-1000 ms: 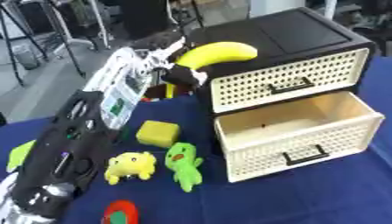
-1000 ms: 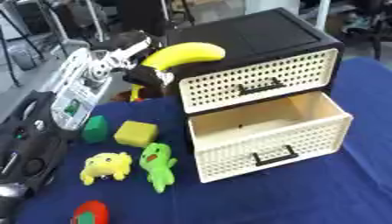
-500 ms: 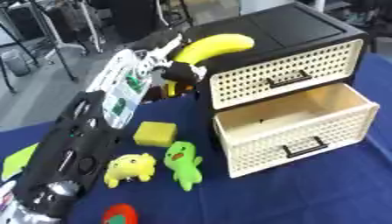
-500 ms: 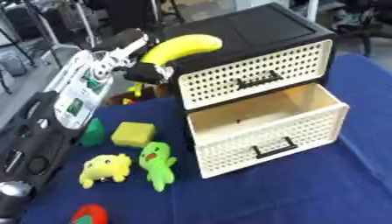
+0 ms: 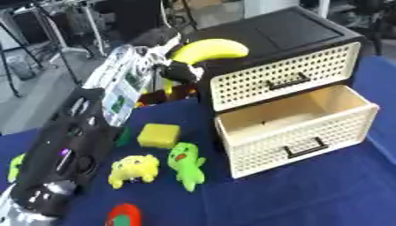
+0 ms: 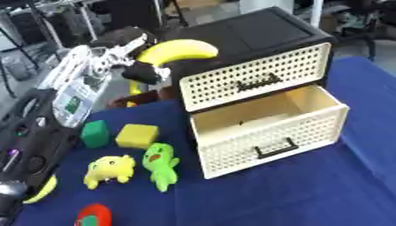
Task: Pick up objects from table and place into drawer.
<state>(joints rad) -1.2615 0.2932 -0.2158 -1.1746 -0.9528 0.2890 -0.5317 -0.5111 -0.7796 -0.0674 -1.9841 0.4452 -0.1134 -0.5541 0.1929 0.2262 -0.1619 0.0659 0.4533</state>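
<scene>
We note the surface (image 6: pixel 309 194), covered in blue cloth, carrying everything in reach. The drawer cabinet (image 6: pixel 255 39) stands at its far side, black on top with cream perforated fronts; its upper drawer is closed, while the lower drawer (image 6: pixel 267 128) is pulled out and looks empty, evidently left open to receive the objects.

Our left arm (image 5: pixel 85 132) runs from the lower left up toward the cabinet. The left hand (image 6: pixel 135 62) holds the banana (image 6: pixel 176 50) raised above the surface, up by the cabinet's top left corner and well above the open drawer. We judge this to be the carry stage: the fruit is lifted clear so it can pass over the drawer front before being lowered in.

The fingers (image 6: pixel 147 73) are curled round the banana's near end, clamped on it; its far end points toward the cabinet top.

Waiting on the cloth in front of the arm: a green toy (image 6: pixel 160 164), a yellow toy (image 6: pixel 108 170), a yellow block (image 6: pixel 136 135), a green block (image 6: pixel 95 133), and a red object (image 6: pixel 94 215) at the near edge.

The right hand shows in neither view.
</scene>
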